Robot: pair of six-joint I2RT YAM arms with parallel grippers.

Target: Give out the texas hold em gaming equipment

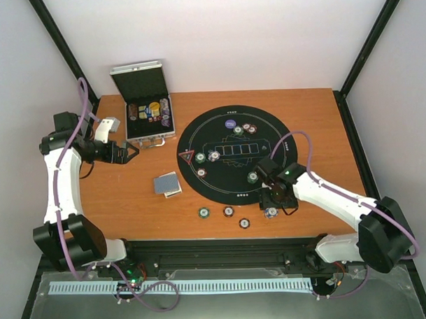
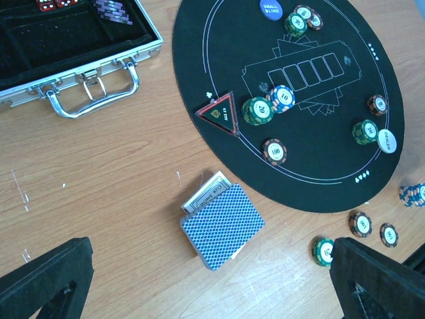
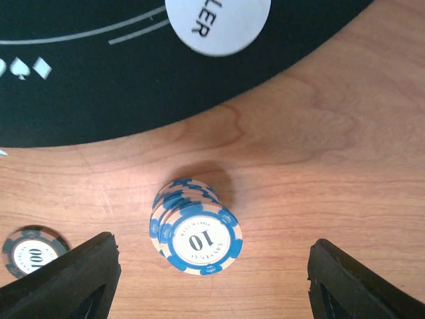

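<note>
Our right gripper points down near the wooden table's front edge, jaws spread wide, empty, straddling a blue-and-white poker chip stack; our left gripper gapes empty.

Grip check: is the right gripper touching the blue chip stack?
Apart. Right wrist view shows bare wood between both fingers and the blue chip stack.

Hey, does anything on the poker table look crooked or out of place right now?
Two things. The blue chip stack on the table just off the black mat is staggered, its chips slid sideways rather than squared up. The card deck also has a printed piece poking out askew from under it.
</note>
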